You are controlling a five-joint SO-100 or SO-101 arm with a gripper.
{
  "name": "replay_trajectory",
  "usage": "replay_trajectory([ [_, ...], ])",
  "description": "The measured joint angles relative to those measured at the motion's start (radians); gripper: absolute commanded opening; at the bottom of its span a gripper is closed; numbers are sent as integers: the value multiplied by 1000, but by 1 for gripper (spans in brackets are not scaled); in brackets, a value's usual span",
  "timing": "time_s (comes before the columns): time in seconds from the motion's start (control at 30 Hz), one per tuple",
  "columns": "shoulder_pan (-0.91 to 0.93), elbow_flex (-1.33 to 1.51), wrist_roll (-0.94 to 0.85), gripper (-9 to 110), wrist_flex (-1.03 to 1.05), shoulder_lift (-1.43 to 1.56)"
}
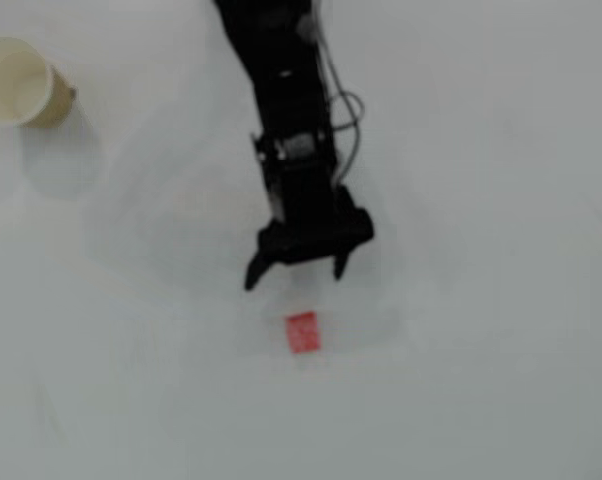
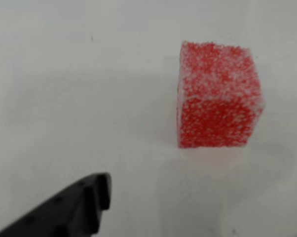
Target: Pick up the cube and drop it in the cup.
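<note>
Black arm [image 1: 286, 110] reaches down overhead view from top edge; gripper [image 1: 297, 271] spread wide, empty, near cube [image 1: 303, 332] but clear of it. Cube on bare white table [image 1: 501, 380], open room all sides. Cup [image 1: 21, 82] far upper left.

Taking the small red-pink speckled cube [image 1: 303, 332] as the landmark: in the overhead view it sits on the white table [image 1: 501, 380], a little below the picture's middle. The black two-finger gripper [image 1: 296, 272] hangs just above the cube in the picture, apart from it, its fingertips spread to either side of the cube's line. The cream-white paper cup [image 1: 21, 82] stands well apart, far up and left of the cube. In the wrist view the cube [image 2: 217, 96] lies up and right of one black finger [image 2: 77, 207], with bare table between them.
</note>
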Motion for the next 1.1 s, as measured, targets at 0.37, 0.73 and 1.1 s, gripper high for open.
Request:
replay_trajectory([
  [0.37,46,-173,0,46,-8,-196],
  [0.73,78,-290,0,46,-17,-316],
  [1.1,28,-348,0,46,-17,-341],
])
